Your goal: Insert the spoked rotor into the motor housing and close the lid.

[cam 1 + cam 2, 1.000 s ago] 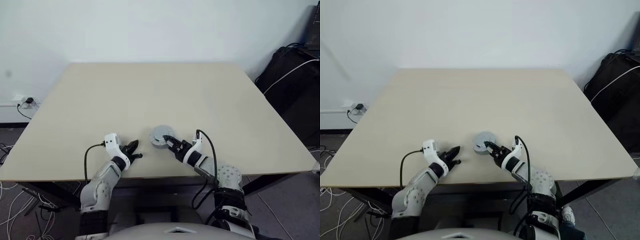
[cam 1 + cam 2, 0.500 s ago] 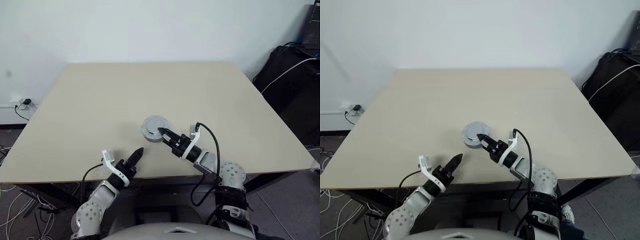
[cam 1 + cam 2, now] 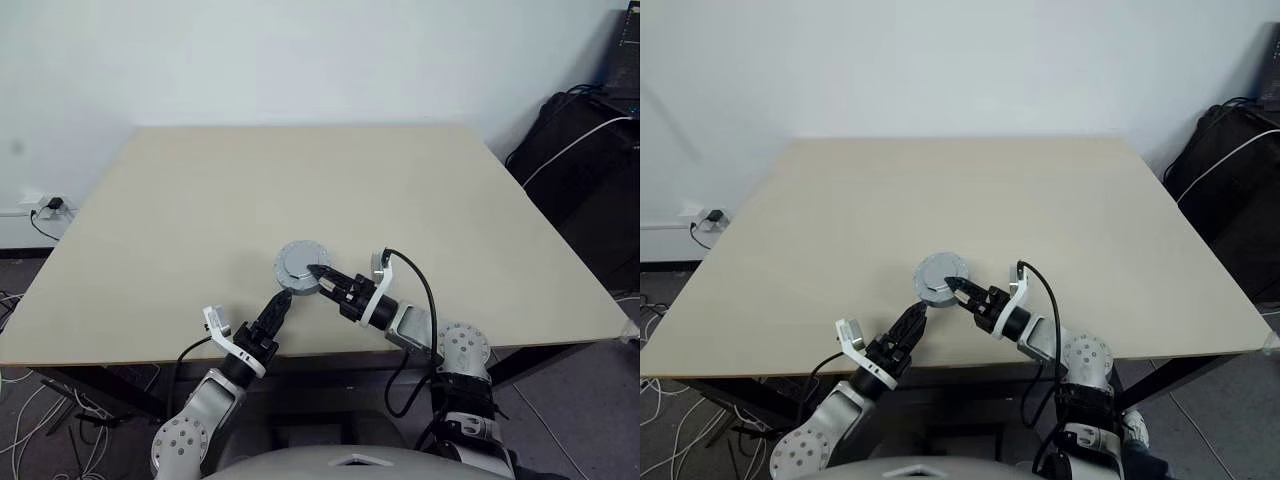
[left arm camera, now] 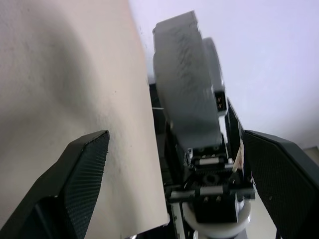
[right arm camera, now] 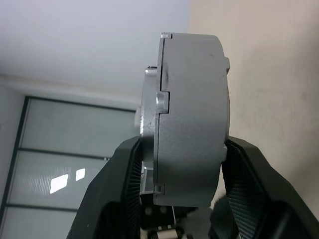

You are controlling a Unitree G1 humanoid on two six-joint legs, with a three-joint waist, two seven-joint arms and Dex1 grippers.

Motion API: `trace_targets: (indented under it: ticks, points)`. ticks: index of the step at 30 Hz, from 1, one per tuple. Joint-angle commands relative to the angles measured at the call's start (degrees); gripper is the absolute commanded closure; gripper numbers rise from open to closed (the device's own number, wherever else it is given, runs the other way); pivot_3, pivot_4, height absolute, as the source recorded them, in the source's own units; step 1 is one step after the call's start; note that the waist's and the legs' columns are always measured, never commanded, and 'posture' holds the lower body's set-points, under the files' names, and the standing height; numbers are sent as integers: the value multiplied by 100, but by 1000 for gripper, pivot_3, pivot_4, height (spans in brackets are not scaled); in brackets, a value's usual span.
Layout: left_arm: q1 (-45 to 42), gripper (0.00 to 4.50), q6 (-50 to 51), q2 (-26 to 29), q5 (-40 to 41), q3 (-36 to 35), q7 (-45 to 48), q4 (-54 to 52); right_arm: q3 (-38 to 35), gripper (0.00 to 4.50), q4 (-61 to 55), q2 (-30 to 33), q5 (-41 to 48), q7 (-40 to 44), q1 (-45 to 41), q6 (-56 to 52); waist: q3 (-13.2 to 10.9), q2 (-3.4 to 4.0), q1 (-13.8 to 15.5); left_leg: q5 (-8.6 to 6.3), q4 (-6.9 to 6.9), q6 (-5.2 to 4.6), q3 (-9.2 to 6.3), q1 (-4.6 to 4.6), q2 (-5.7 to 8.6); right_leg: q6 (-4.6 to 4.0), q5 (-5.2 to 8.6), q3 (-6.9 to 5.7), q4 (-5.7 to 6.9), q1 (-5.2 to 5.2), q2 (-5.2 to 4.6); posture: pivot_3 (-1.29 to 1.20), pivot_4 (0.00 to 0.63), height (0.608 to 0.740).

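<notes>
Soft, even light fills the room, leaving the table bright with only faint shadows beneath the arms. Close to the wrist cameras the fingers blur, while windows glare behind the gray disc.

No text, label, brand, number or sign can be read anywhere in these views. No marking is seen on the grey motor housing.
</notes>
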State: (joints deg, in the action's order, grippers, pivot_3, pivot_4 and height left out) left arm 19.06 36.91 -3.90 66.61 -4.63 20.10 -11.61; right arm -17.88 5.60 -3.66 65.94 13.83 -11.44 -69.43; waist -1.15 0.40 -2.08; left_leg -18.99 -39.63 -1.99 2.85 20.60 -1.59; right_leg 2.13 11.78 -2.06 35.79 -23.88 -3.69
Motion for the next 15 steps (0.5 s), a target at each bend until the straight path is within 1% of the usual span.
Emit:
trace_targets:
  ticks: [1,7,15]
  points:
    - [-38,24,-123,-578,275,87,-95,-68,29,2446,-320,37,304,121,-59,-86,0,0,4,0,0,0,0,0,0,0,0,0,0,0,0,0,0,740]
    - [-58,24,-133,-572,603,142,-178,26,102,2446,-309,163,441,212,-17,-395,0,0,1,0,0,0,0,0,0,0,0,0,0,0,0,0,0,740]
    - [-72,24,-165,-526,790,238,-203,57,163,2446,-348,325,681,301,82,-744,0,-1,2,0,0,0,0,0,1,0,1,0,0,0,0,0,0,740]
